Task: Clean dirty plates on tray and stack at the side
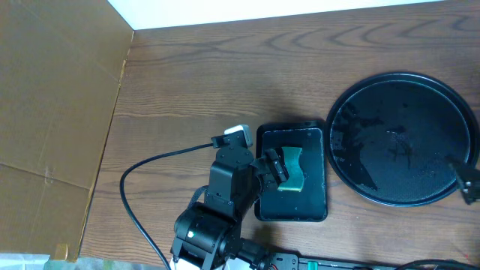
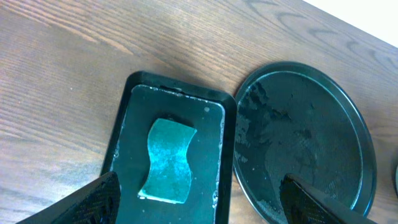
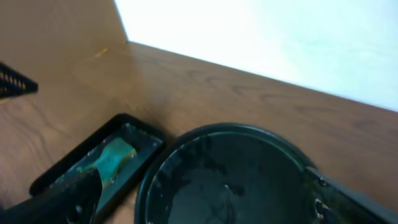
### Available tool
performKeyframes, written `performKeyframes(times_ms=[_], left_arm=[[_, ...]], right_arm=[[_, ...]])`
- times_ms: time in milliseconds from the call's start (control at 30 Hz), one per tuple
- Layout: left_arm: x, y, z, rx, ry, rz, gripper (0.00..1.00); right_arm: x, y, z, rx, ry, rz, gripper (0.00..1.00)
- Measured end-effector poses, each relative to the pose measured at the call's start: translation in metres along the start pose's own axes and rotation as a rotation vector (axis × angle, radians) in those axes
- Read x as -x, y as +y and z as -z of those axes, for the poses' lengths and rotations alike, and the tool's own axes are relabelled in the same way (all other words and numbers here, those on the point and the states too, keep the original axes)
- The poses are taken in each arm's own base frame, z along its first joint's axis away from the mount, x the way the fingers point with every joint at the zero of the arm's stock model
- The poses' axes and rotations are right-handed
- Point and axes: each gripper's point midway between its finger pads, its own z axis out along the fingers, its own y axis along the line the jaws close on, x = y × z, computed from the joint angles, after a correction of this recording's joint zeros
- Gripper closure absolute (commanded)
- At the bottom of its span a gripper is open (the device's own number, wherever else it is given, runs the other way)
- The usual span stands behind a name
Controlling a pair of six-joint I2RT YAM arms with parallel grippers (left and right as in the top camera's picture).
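Note:
No white plates show in any view. A round black tray (image 1: 405, 142) lies at the right, empty and wet; it also shows in the left wrist view (image 2: 305, 137) and the right wrist view (image 3: 230, 174). A teal sponge (image 1: 291, 169) (image 2: 168, 160) (image 3: 112, 158) lies in a small rectangular black tray (image 1: 292, 214) (image 2: 121, 112) (image 3: 68, 171) to its left. My left gripper (image 1: 274, 169) (image 2: 199, 211) is open and empty, above the sponge's near end. My right gripper (image 1: 466, 184) (image 3: 205, 205) is open and empty at the round tray's right rim.
A brown cardboard wall (image 1: 52, 90) stands along the left side. A black cable (image 1: 135, 172) loops on the wooden table by the left arm. A white surface (image 1: 300, 11) borders the table's far edge.

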Motion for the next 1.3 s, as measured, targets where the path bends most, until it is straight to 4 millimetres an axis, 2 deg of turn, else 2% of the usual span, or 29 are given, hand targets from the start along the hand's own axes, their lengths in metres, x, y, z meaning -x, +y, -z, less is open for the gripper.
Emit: performKeyframes(times_ms=[100, 167, 467, 733, 1067, 1200, 1300], left_arm=[[0.000, 0.000, 0.000, 0.000, 0.000, 0.000, 0.18], [0.000, 0.000, 0.000, 0.000, 0.000, 0.000, 0.18], [0.000, 0.000, 0.000, 0.000, 0.001, 0.000, 0.18], [0.000, 0.000, 0.000, 0.000, 0.000, 0.000, 0.18], [0.000, 0.000, 0.000, 0.000, 0.000, 0.000, 0.18], [0.000, 0.000, 0.000, 0.000, 0.000, 0.000, 0.17], [0.000, 0.000, 0.000, 0.000, 0.000, 0.000, 0.17]], right_arm=[[-0.034, 0.006, -0.009, 0.040, 0.051, -0.028, 0.01], [-0.046, 0.008, -0.010, 0.039, 0.055, -0.020, 0.01], [-0.059, 0.002, 0.012, -0.125, -0.074, 0.106, 0.01], [-0.097, -0.027, 0.011, -0.285, -0.109, 0.129, 0.01], [-0.107, -0.060, -0.005, -0.388, -0.232, 0.142, 0.01], [-0.120, -0.071, -0.012, -0.410, -0.257, 0.099, 0.01], [-0.115, -0.073, -0.009, -0.426, -0.282, 0.091, 0.01]])
